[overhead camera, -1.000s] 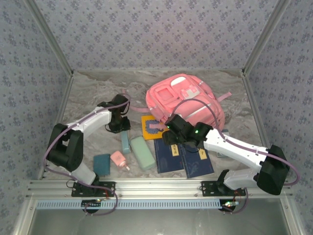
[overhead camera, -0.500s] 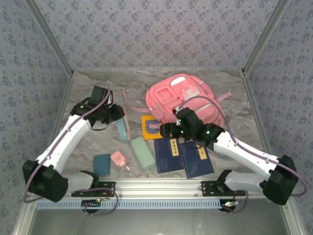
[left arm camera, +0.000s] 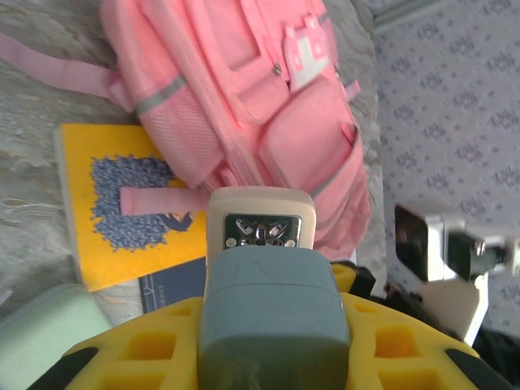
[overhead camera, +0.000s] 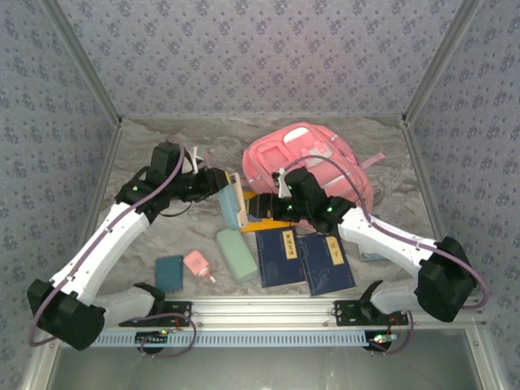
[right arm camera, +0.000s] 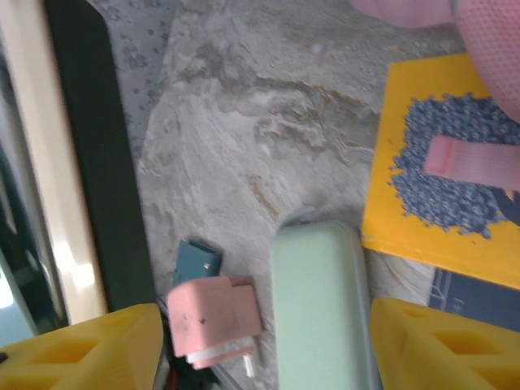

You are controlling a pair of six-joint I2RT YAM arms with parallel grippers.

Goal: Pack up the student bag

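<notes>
Left wrist view: a case (left arm camera: 268, 301) is clamped in the left gripper (overhead camera: 226, 193), aimed at the bag (left arm camera: 244, 89) for packing, it seems; the right gripper (overhead camera: 262, 208) is spread wide nearby.

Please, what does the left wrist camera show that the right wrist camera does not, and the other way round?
The left wrist view adds the front of the student bag, with zipped pockets and pale strips, and the grey-blue case with a cream end clamped in the left gripper. The right wrist view adds a small pink item and a teal item on the table, below the open right gripper. Both share the yellow book, the pink strap across it, and the mint green case.
</notes>
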